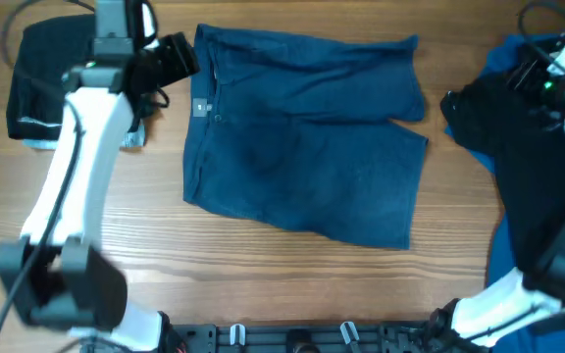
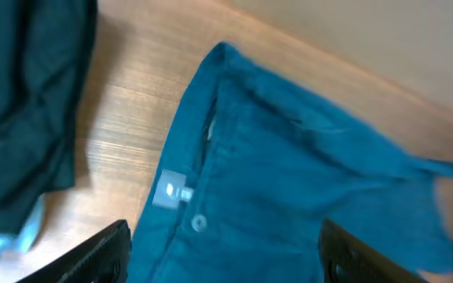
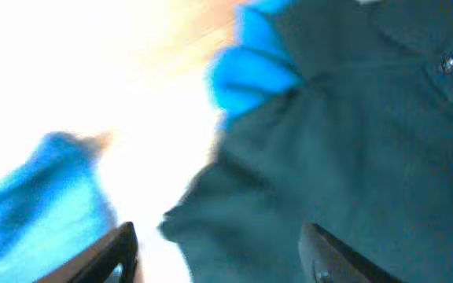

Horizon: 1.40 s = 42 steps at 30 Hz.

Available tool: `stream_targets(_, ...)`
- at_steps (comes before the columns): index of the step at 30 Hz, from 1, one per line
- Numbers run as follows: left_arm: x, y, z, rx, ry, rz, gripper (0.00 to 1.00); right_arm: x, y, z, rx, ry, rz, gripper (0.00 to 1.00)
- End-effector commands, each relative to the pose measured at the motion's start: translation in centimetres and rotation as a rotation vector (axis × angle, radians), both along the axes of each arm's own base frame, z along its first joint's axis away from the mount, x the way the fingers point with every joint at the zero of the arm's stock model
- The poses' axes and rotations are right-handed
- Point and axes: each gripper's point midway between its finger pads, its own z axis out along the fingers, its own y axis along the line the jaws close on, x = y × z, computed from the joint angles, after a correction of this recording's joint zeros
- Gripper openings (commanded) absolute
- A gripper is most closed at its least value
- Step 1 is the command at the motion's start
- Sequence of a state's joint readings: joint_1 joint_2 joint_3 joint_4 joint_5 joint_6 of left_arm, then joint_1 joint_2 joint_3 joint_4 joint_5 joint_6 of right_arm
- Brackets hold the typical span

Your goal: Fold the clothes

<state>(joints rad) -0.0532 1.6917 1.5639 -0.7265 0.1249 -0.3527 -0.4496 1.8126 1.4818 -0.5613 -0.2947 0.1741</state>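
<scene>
Dark navy-blue shorts (image 1: 302, 137) lie spread flat in the middle of the table, waistband to the left, two legs to the right. My left gripper (image 1: 170, 61) is open and hovers just left of the waistband's far corner; its wrist view shows the shorts (image 2: 289, 181), button and label between the open fingers (image 2: 222, 255). My right gripper (image 1: 547, 69) is open over a black garment (image 1: 518, 137) at the right; its wrist view shows dark fabric (image 3: 352, 157) between the fingers (image 3: 219, 255). Nothing is gripped.
A folded black garment (image 1: 42, 78) with a pale blue piece (image 1: 37, 142) under it lies at the far left. A royal-blue garment (image 1: 513, 59) lies under the black one at the right edge. Bare wood runs along the front.
</scene>
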Motion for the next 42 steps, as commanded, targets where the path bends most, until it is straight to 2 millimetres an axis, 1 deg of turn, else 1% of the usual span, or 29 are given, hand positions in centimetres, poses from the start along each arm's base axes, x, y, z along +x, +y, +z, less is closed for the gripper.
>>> stream_targets(1, -4.0, 0.7, 1.5, 0.000, 0.066, 0.031, 0.78, -2.5, 5.9, 6.9, 0.120, -0.069, 0.085, 0.75)
stream_targets(2, -5.0, 0.7, 0.8, 0.003, 0.119, 0.031, 0.79, -3.4, 6.8, 7.0, 0.128, -0.044, 0.097, 0.81)
stream_targets(3, -6.3, 0.8, -0.3, 0.009, 0.187, 0.031, 0.80, -4.5, 7.7, 6.6, 0.133, 0.007, 0.105, 0.88)
stream_targets(4, -7.5, 0.8, -1.6, 0.013, 0.260, 0.030, 0.81, -5.4, 8.1, 5.9, 0.127, 0.059, 0.097, 0.95)
stream_targets(5, -8.5, 0.9, -2.9, 0.017, 0.324, 0.030, 0.81, -6.2, 8.0, 5.0, 0.107, 0.114, 0.076, 0.99)
stream_targets(6, -8.9, 0.9, -3.9, 0.019, 0.360, 0.029, 0.81, -6.7, 7.7, 4.2, 0.088, 0.146, 0.058, 0.99)
stream_targets(7, -9.0, 0.7, -5.0, 0.016, 0.383, 0.017, 0.78, -7.1, 7.3, 3.5, 0.076, 0.172, 0.032, 1.00)
stream_targets(8, -8.7, 0.3, -6.0, 0.012, 0.386, -0.024, 0.73, -7.3, 7.2, 2.9, 0.073, 0.187, 0.027, 1.00)
stream_targets(9, -7.7, -0.5, -7.2, -0.009, 0.368, -0.079, 0.69, -7.3, 7.3, 2.5, 0.077, 0.196, 0.026, 1.00)
stream_targets(10, -6.9, -1.1, -7.8, -0.031, 0.351, -0.102, 0.68, -7.3, 7.2, 2.3, 0.078, 0.200, 0.027, 1.00)
stream_targets(11, -5.4, -1.9, -8.7, -0.059, 0.312, -0.141, 0.66, -7.3, 7.2, 2.3, 0.077, 0.201, 0.028, 1.00)
stream_targets(13, -2.7, -2.6, -9.9, -0.084, 0.251, -0.161, 0.64, -7.2, 7.2, 2.4, 0.076, 0.198, 0.027, 1.00)
stream_targets(15, 0.5, -3.5, -10.9, -0.109, 0.158, -0.188, 0.57, -7.2, 7.2, 2.4, 0.076, 0.197, 0.027, 1.00)
stream_targets(17, 1.8, -4.2, -11.7, -0.123, 0.125, -0.208, 0.54, -7.2, 7.2, 2.4, 0.076, 0.197, 0.027, 1.00)
stream_targets(19, 2.1, -5.4, -12.6, -0.146, 0.126, -0.240, 0.46, -7.2, 7.2, 2.4, 0.076, 0.197, 0.027, 1.00)
stream_targets(21, 2.6, -7.0, -12.9, -0.157, 0.100, -0.278, 0.24, -7.2, 7.2, 2.4, 0.077, 0.197, 0.027, 1.00)
stream_targets(22, 3.0, -7.7, -12.7, -0.156, 0.079, -0.294, 0.19, -7.2, 7.2, 2.4, 0.076, 0.197, 0.027, 1.00)
stream_targets(23, 3.2, -8.6, -12.4, -0.154, 0.054, -0.313, 0.17, -7.2, 7.2, 2.4, 0.076, 0.197, 0.027, 1.00)
stream_targets(26, 4.4, -12.4, -10.6, -0.143, -0.065, -0.384, 0.14, -7.2, 7.2, 2.4, 0.076, 0.197, 0.027, 1.00)
stream_targets(29, 5.2, -14.1, -10.1, -0.089, -0.132, -0.386, 0.10, -7.2, 7.2, 2.4, 0.076, 0.197, 0.026, 1.00)
stream_targets(32, 6.0, -15.5, -10.8, -0.089, -0.168, -0.404, 0.08, -7.2, 7.2, 2.4, 0.076, 0.197, 0.027, 1.00)
stream_targets(37, 7.9, -16.3, -13.8, -0.093, -0.216, -0.409, 0.08, -7.2, 7.2, 2.4, 0.076, 0.197, 0.027, 1.00)
stream_targets(40, 9.1, -16.6, -16.4, -0.099, -0.239, -0.399, 0.08, -7.2, 7.2, 2.4, 0.076, 0.197, 0.026, 1.00)
stream_targets(42, 10.0, -15.7, -17.8, -0.072, -0.249, -0.336, 0.07, -7.2, 7.2, 2.4, 0.076, 0.197, 0.027, 1.00)
